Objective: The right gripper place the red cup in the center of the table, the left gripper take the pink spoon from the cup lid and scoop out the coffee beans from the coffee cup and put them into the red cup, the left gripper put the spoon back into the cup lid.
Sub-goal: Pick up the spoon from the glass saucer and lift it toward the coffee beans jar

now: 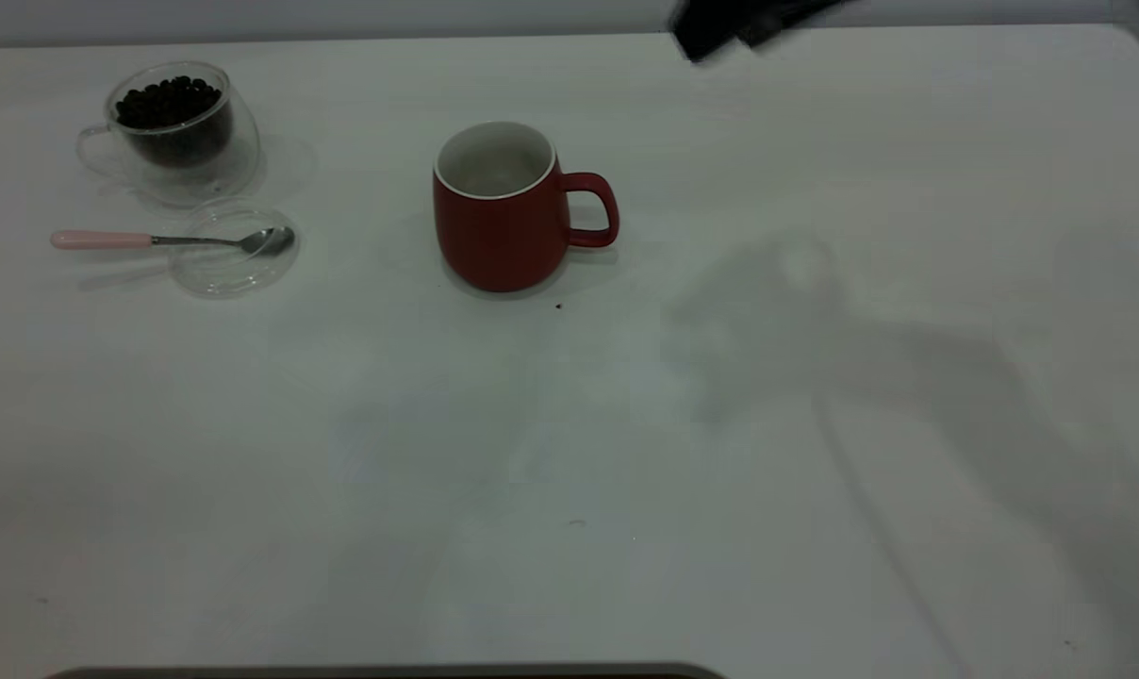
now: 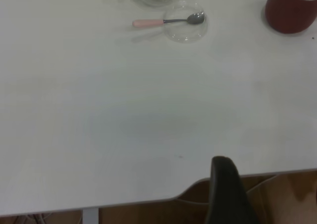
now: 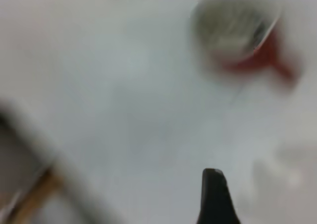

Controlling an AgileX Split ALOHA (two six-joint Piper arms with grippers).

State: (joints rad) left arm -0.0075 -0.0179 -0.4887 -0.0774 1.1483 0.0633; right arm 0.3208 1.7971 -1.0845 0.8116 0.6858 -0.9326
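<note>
The red cup (image 1: 499,212) stands upright near the middle of the table (image 1: 569,453), its handle towards the right; it also shows as the red cup (image 2: 292,8) and, blurred, as the red cup (image 3: 237,35). At the far left the coffee cup (image 1: 175,127) holds the coffee beans (image 1: 169,102). In front of it lies the cup lid (image 1: 233,247), with the pink spoon (image 1: 103,240) resting bowl-first in it, as does the pink spoon (image 2: 148,23). My right gripper (image 1: 706,40) hangs blurred at the far edge, away from the red cup, open and empty. My left gripper (image 2: 223,167) is open over the table's near edge.
A dark speck (image 1: 558,306) lies just in front of the red cup. Broad arm shadows fall across the right half of the table. Past the table's edge in the left wrist view is a wooden floor (image 2: 292,199).
</note>
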